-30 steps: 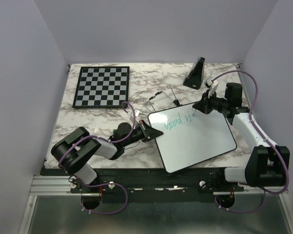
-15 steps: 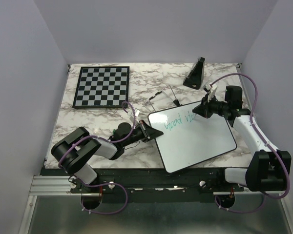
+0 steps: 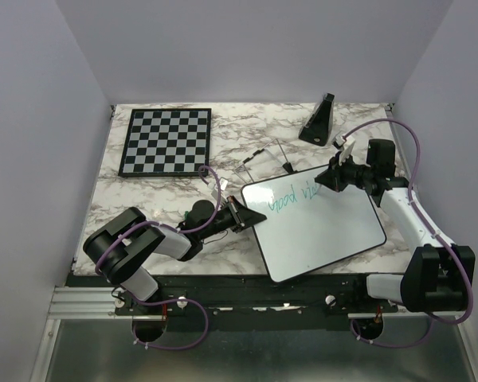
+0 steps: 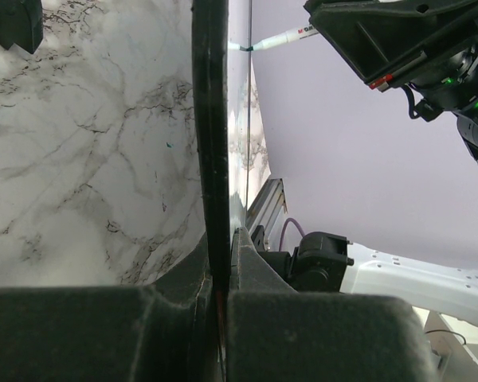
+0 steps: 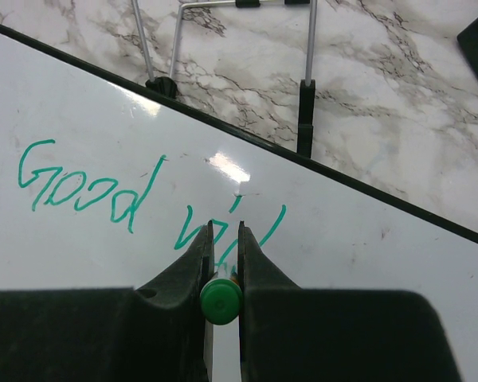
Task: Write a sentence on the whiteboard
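Sentence (image 5: pixel 88 185): green marker script reading "Good vi" plus one further stroke, along the far left part of the board.

Whiteboard (image 3: pixel 327 231): white with a black rim, propped up at a slant and askew over the right half of the marble table (image 3: pixel 247 131).

Right gripper (image 5: pixel 222 239): over the last stroke, jaws clamped on a green-capped marker (image 5: pixel 221 302) with its tip at the board surface.

Left gripper (image 3: pixel 243 215): jaws pinched on the board's black rim at its left edge.

Wire frame (image 5: pixel 307 103): black-tipped legs, just beyond the board's far edge.

Black wedge-shaped object (image 3: pixel 319 119): far right of the table.

Chessboard (image 3: pixel 165 142): far left, well apart from the board.
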